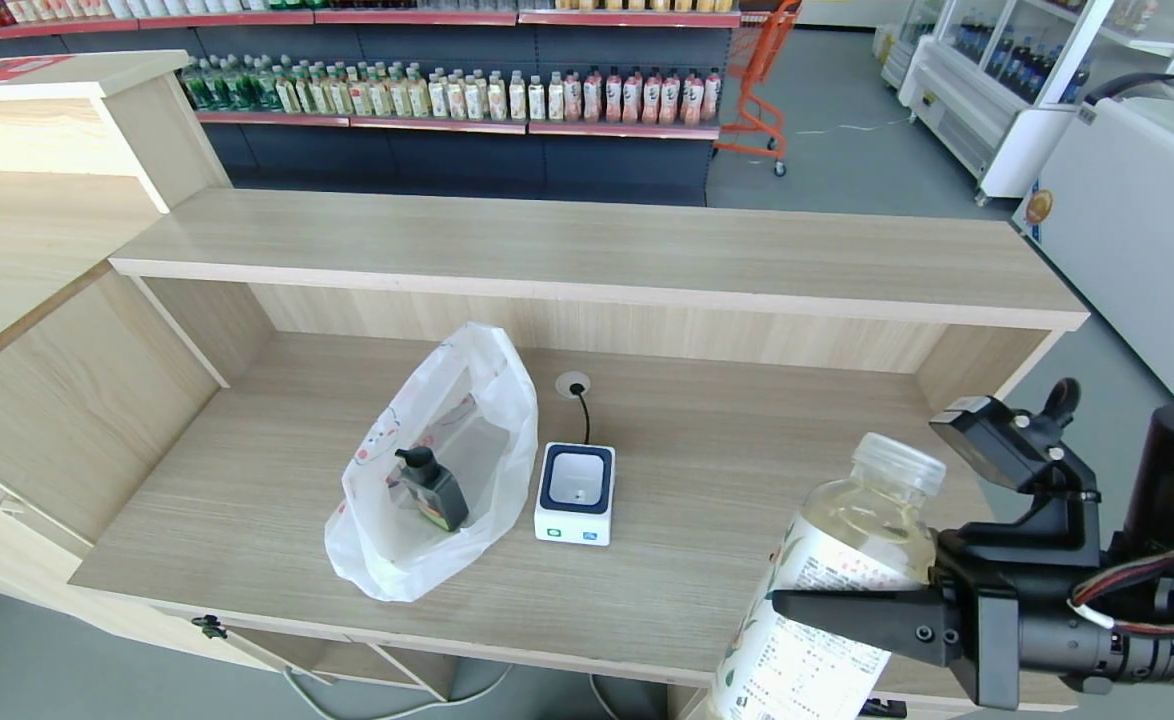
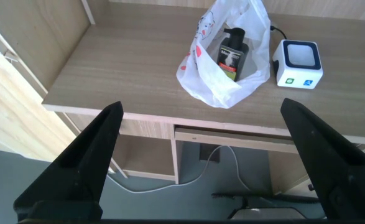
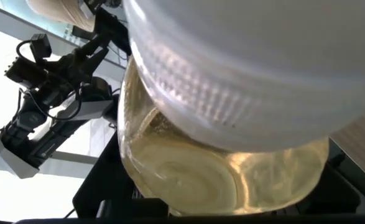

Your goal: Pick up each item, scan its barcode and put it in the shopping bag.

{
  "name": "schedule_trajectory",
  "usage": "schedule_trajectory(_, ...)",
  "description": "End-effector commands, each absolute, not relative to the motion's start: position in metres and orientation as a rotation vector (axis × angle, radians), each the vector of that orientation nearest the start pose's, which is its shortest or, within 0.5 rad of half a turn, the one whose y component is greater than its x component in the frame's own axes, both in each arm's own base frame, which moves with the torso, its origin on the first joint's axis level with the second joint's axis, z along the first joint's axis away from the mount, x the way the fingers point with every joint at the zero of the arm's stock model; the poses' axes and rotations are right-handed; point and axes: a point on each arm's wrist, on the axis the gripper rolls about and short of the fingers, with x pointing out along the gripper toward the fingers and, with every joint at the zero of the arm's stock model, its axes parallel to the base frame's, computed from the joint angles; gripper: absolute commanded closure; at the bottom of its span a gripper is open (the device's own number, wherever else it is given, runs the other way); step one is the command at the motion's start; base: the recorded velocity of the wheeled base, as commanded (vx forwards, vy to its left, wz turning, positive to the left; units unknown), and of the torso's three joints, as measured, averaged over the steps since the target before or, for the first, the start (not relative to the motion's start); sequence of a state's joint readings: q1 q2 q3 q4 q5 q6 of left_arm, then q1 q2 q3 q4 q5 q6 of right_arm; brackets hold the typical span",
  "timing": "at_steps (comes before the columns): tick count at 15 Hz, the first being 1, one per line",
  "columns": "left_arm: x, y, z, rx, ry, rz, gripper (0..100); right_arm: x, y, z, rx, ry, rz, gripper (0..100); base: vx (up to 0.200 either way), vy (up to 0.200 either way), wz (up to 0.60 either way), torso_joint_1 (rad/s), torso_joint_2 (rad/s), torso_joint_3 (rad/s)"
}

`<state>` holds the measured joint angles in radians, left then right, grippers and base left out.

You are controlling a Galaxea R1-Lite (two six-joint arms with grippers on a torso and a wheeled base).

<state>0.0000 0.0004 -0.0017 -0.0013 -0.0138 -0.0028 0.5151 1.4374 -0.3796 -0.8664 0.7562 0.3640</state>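
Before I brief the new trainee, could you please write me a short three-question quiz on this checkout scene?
1. True or false: the right tool is shut on the drink bottle, held off the counter's near right corner.
2. What lies inside the shopping bag? A) a dark pump bottle B) a can C) nothing
3. Fill in: the scanner stands just beside the bag, on the robot's ____ side of it.

Key: 1 true; 2 A; 3 right.
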Motion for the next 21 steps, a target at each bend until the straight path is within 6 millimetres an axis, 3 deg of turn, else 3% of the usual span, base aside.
schedule_trajectory(1,-0.023,0.0,0.076,-0.003,-0.003,-0.014,0,0.171,0.114,0.165,0.326,0.417,1.217,100,0.0,0.0,0.0,0.0,0.0,0.0)
schedule_trajectory(3,-0.023,0.0,0.076,-0.003,-0.003,-0.014,0,0.176,0.11,0.165,0.184,0.304,1.18,100,0.0,0.0,0.0,0.0,0.0,0.0)
schedule_trajectory(7,-0.023,0.0,0.076,-0.005,-0.003,-0.014,0,0.21,0.044,0.154,-0.482,0.002,0.845,100,0.0,0.0,0.0,0.0,0.0,0.0)
schedule_trajectory(9,-0.023,0.0,0.076,-0.003,-0.003,-0.014,0,0.215,0.029,0.151,-0.656,-0.044,0.777,100,0.0,0.0,0.0,0.0,0.0,0.0)
schedule_trajectory(14,-0.023,0.0,0.076,-0.003,-0.003,-0.014,0,0.221,0.027,0.159,-0.935,-0.192,0.693,100,0.0,0.0,0.0,0.0,0.0,0.0)
schedule_trajectory(21,-0.023,0.0,0.076,0.0,-0.003,-0.014,0,0.206,0.027,0.172,-0.966,-0.256,0.668,100,0.0,0.0,0.0,0.0,0.0,0.0)
